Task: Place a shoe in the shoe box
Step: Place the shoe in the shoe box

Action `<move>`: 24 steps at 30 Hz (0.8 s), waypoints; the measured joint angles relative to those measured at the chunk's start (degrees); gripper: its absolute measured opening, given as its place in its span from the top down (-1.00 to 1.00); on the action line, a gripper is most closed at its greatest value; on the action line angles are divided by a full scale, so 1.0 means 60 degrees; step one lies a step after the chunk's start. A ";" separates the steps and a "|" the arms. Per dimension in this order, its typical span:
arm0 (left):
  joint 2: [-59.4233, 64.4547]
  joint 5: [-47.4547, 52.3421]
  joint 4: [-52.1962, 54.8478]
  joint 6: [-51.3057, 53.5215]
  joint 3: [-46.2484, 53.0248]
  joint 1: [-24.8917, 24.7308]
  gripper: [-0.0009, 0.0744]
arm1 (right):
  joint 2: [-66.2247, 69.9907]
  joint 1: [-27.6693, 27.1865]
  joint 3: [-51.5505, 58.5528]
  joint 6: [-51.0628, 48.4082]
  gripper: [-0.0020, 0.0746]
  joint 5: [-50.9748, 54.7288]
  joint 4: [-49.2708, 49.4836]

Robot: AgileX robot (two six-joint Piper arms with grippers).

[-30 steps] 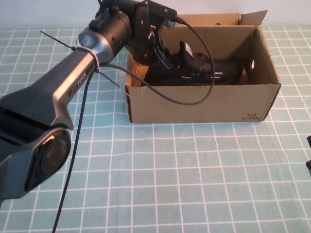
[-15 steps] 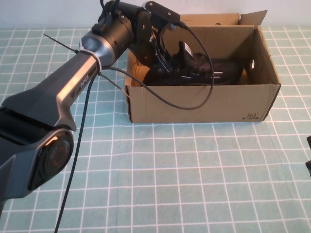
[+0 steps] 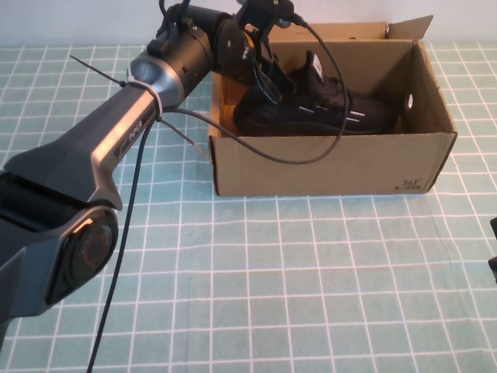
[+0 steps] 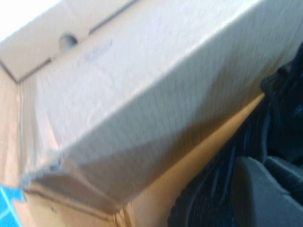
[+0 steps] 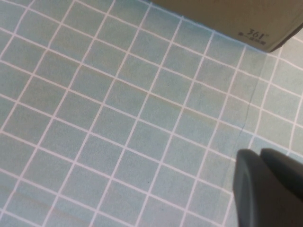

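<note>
Small black print reading "361" with a smaller illegible line beneath it, on the lower corner of the brown rectangular cardboard shoe box [image 5: 251, 19], seen in the right wrist view. Light lettering on the dark arm link [image 3: 116, 148], high view, unreadable.

A robot test bench is showing here: a teal grid-printed tablecloth [image 3: 311, 295] is covering the table under the cabled arm [image 3: 132, 132].

Green checked table [image 3: 311, 280] carries the shoe box [image 3: 326, 165].
</note>
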 joint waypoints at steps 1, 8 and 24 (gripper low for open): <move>0.0000 -0.0065 -0.0096 0.0127 0.0000 0.0000 0.97 | 0.0000 0.0000 0.0000 0.0000 0.97 0.0000 0.0000; 0.0014 -0.0344 -0.0293 0.0765 0.0000 0.0000 0.97 | 0.0000 0.0000 0.0000 0.0000 0.97 0.0000 0.0000; 0.0134 -0.1094 -0.0346 0.2307 0.0000 0.0142 0.97 | 0.0000 0.0000 0.0000 0.0000 0.97 0.0000 0.0178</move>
